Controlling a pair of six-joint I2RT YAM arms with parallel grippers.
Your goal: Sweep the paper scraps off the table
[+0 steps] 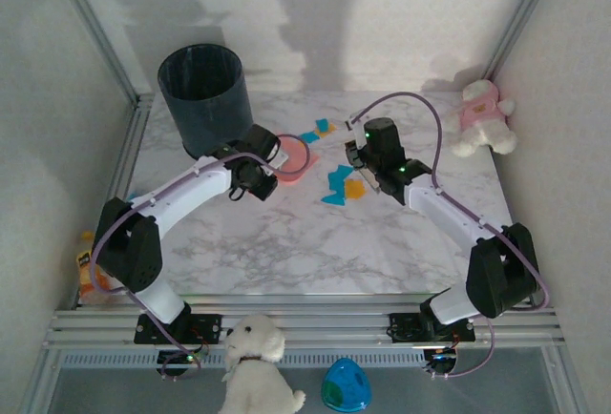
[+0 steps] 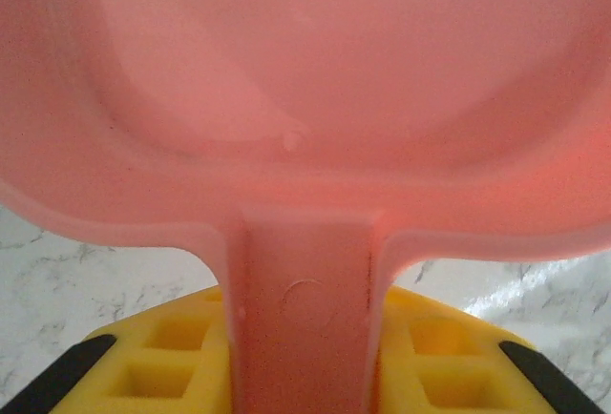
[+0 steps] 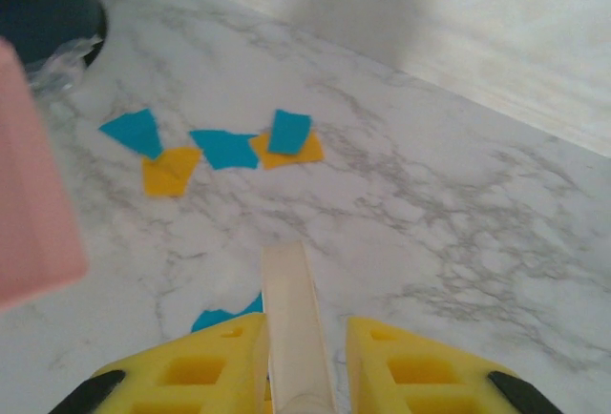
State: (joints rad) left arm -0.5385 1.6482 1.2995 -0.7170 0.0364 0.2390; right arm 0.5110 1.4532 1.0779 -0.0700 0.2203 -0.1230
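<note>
The left end effector (image 2: 301, 362) grips the pink dustpan (image 2: 305, 99) by its handle; the right end effector (image 3: 304, 362) clamps a pale stick (image 3: 289, 290) (scraps (image 3: 225, 148) lie farther out on the tabletop (image 3: 439, 233)).

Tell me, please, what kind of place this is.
Probably a robot test bench: a marble-pattern table framed by metal rails, white panels around it, and two arms bolted at its near edge.

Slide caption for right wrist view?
Right tool gripping a cream flat plastic handle, orange and blue paper scraps ahead on white marble table.
</note>
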